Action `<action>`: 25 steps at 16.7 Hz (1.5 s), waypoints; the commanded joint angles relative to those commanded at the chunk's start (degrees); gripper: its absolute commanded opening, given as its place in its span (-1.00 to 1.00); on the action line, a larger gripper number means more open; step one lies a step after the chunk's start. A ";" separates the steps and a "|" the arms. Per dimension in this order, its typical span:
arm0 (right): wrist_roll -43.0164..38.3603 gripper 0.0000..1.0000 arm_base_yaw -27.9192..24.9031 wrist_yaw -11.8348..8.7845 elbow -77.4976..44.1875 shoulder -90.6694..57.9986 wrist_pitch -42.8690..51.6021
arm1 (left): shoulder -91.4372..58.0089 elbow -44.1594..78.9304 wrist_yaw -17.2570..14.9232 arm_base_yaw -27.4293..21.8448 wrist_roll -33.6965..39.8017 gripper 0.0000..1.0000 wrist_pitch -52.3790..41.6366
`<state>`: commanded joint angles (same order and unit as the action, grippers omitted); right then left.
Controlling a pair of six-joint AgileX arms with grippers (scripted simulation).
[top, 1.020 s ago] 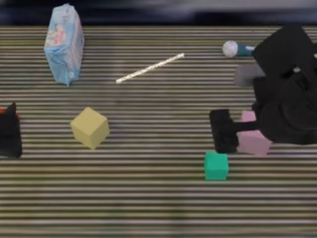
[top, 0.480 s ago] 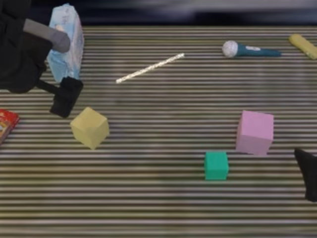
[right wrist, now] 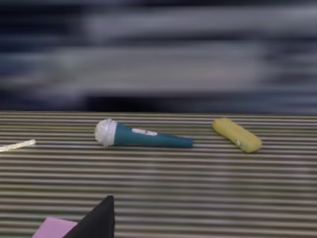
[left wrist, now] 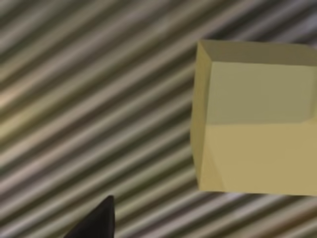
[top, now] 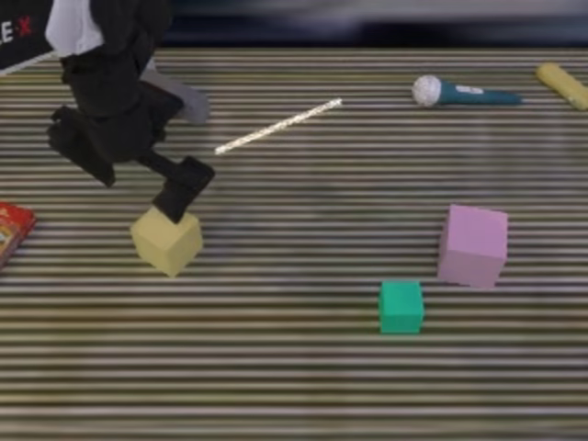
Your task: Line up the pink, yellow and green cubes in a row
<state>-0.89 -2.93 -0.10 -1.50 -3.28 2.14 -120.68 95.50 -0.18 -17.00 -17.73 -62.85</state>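
Note:
The mustard-yellow cube [top: 167,241] sits at the table's left; in the left wrist view the yellow cube [left wrist: 252,124] is close, off to one side of my one visible fingertip [left wrist: 103,220]. My left gripper [top: 184,191] hangs open just behind the cube's far top edge, holding nothing. The pale pink cube [top: 473,245] stands at the right, with the small teal-green cube [top: 401,306] in front of it to its left. My right arm is out of the top view; its wrist view shows one dark fingertip [right wrist: 101,218] beside a corner of the pink cube [right wrist: 52,228].
A teal-handled toy microphone [top: 459,92] and a yellow sausage-shaped object [top: 562,84] lie at the back right. A white stick [top: 278,126] lies at the back centre. A red box [top: 11,230] pokes in at the left edge.
My right arm let go of the pink cube and withdrew out of the top view. My left arm swung in from the left edge to just above the yellow cube.

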 joint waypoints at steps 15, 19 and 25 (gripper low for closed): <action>0.89 1.00 2.36 0.10 1.50 3.28 -2.14 | -8.72 -4.75 -0.03 -0.39 -0.67 1.00 11.87; 0.89 1.00 2.36 0.10 1.50 3.28 -2.14 | -10.49 -6.87 -0.05 -0.42 -0.69 1.00 15.40; 0.89 1.00 2.36 0.10 1.50 3.28 -2.14 | -10.49 -6.87 -0.05 -0.42 -0.69 0.40 15.40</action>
<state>0.00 -0.57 0.00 0.00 0.00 0.00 -131.17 88.63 -0.22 -17.42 -18.42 -47.46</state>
